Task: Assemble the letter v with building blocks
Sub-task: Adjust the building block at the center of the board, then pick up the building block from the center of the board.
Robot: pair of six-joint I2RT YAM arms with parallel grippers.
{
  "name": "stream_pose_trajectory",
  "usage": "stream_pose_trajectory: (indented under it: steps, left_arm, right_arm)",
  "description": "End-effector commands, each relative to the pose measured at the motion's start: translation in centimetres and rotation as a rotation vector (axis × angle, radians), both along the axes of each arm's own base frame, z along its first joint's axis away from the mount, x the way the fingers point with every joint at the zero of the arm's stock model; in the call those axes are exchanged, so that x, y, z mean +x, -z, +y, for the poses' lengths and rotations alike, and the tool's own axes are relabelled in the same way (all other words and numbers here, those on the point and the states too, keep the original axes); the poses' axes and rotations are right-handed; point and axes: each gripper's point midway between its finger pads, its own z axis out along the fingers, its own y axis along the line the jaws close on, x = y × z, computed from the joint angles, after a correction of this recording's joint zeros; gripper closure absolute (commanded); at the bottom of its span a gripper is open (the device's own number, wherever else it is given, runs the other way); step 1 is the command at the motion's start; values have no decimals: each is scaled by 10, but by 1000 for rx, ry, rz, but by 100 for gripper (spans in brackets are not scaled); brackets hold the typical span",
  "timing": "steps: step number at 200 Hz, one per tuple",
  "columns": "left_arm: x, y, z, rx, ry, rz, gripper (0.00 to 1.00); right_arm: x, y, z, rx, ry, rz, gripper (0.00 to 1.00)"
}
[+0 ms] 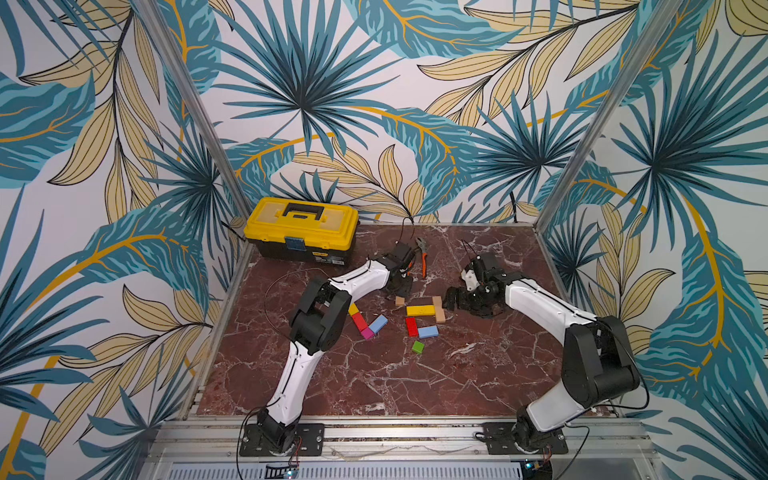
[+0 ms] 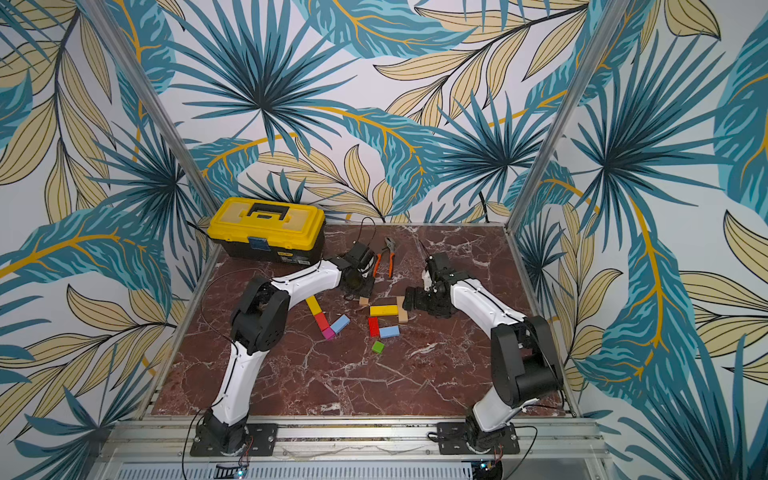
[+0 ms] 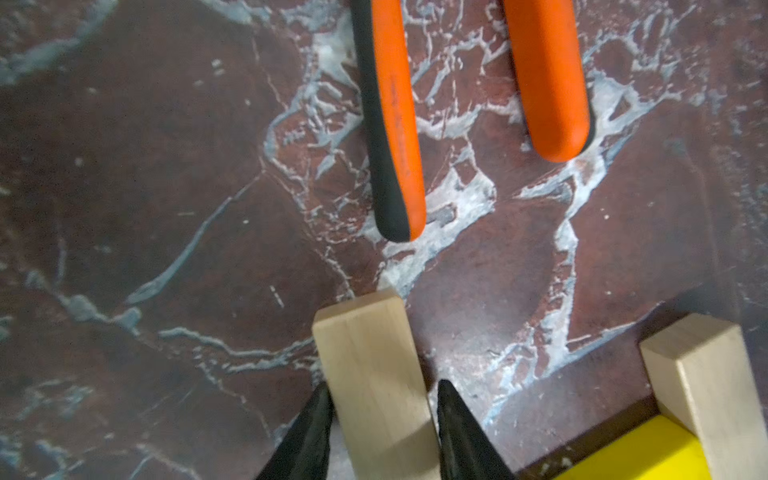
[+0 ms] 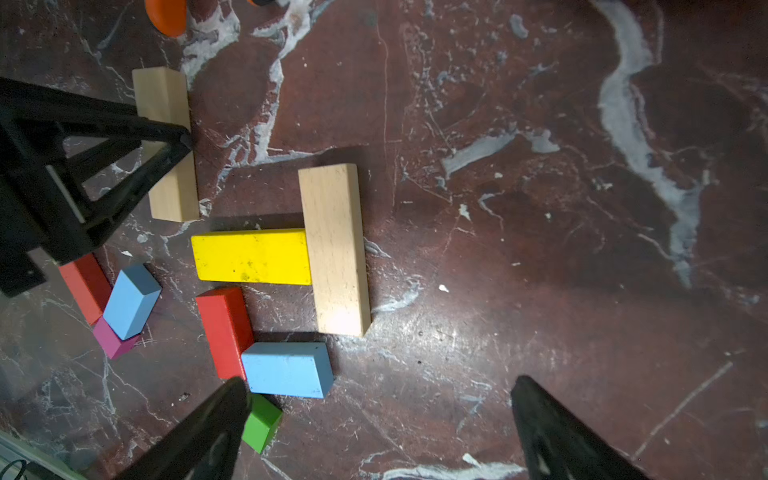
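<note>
Now: left hand (image 3: 384, 388) is down over a plain-wood bar (image 3: 370, 353), one black finger on each long side. One fingertip (image 3: 326, 399) touches the wood; the opposite one shows a thin sliver of gap. I cannot tell whether the pinch is made. Right hand (image 4: 379, 379) hovers with its fingers wide apart and nothing between them, above the spare blocks.

Letter v, partly built on the marbled surface (image 1: 374, 374): yellow bar (image 1: 353, 308), red block (image 1: 358, 321), magenta cube (image 1: 367, 333) at the point, and light-blue block (image 1: 378, 324) rising on the other side. Judgement: four of five pieces are laid, and the bar under the left hand is the missing outer half of the light-blue arm.

Notes for doing this step well:
- Grip across the narrow width, near the bar's middle, so it does not swing on the lift.
- Lift straight up first. The pliers (image 3: 395, 124) lie just beyond one end, and a second yellow bar (image 4: 251, 256) and second plain-wood bar (image 4: 334, 249) sit near the other.
- Turn the bar to match the slant of the light-blue block before lowering.
- Set it end to end and touching lightly. The laid blocks are loose, so a push would likely skew the figure.
- Keep the right hand clear of the path.
</note>
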Motion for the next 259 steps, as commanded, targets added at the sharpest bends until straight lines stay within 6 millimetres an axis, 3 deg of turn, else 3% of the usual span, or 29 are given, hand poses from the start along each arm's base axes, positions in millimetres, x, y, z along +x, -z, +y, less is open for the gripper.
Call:
stream_pose_trajectory:
  steps: [1,31,66,118,209,259]
  left_arm:
    - [-13,13,23,102,34,39,59]
    - [-13,8,26,112,44,28,31]
    - [-9,2,22,94,31,14,25]
    - [8,-4,10,38,1,2,24]
    - [19,11,1,6,-27,27,25]
    - [21,13,-2,0,-23,30,38]
  right_arm:
    - [-6,-2,0,20,13,-2,0]
    - [-5,-2,1,30,17,-5,1]
    - [-5,-4,0,28,19,-6,1]
    - [-7,-5,-2,17,16,-8,0]
    - [-6,-4,-2,13,11,-7,1]
    - [-5,-1,-2,14,10,0,0]
